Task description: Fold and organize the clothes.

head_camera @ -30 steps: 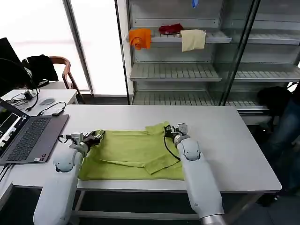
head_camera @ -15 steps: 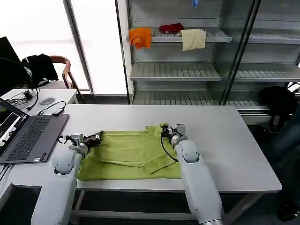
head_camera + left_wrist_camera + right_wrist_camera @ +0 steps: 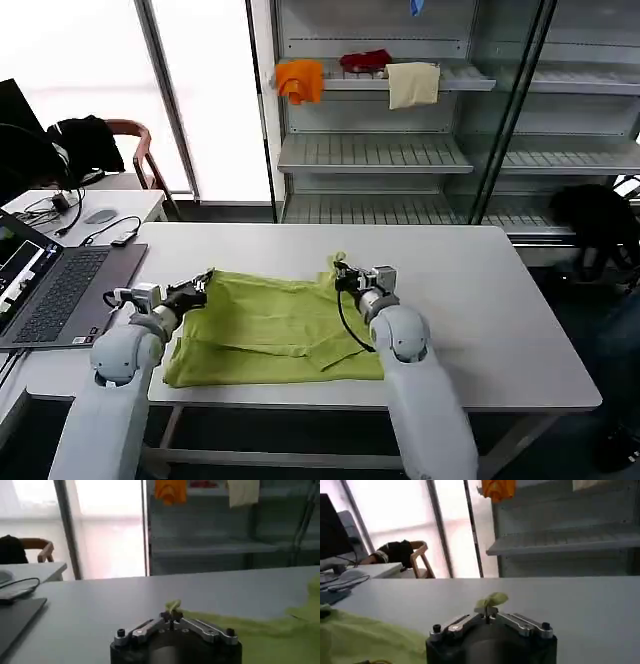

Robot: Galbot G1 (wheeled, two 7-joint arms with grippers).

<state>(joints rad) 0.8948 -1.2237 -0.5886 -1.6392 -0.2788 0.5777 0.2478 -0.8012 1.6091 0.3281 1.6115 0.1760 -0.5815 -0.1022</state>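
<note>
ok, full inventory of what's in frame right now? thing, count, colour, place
T-shirt: 1, lime yellow-green, spread on the table, far edge pinched at two points
table: 1, white, in front of the robot
laptop: 1, grey, open at the table's left end
cloths: 3, orange, red and cream, on the top shelf
shelf unit: 1, grey, behind the table
chair: 1, wooden, far left, black garment over it
left gripper: 1, black, shut on the T-shirt's far left corner
right gripper: 1, black, shut on the T-shirt's far right part
</note>
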